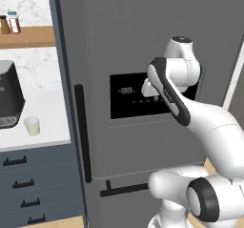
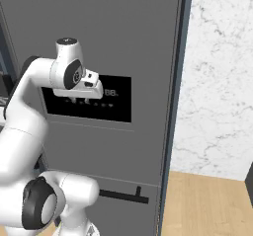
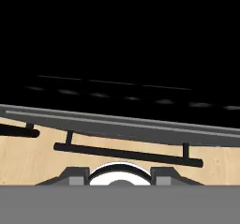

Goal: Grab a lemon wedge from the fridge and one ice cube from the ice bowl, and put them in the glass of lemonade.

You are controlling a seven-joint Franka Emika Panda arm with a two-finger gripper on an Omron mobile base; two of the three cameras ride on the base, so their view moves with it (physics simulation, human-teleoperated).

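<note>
With the fridge (image 1: 143, 41) shut, step one is opening it: the fingers (image 1: 153, 91), spread unclear, hover mid-frame at its display, needing the bar handle (image 1: 82, 131) lower left; glass (image 1: 32, 125) on table (image 1: 47, 122).

fridge (image 1: 143, 41) cut off top and right; display panel (image 1: 125, 96) partly behind arm; readout blurred

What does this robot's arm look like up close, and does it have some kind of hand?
The arm is glossy white, built of rounded tube-like segments with dark grey bands and caps at the joints. No loose cables show. At its end sits a small white gripper, with two short dark fingertips.
</note>
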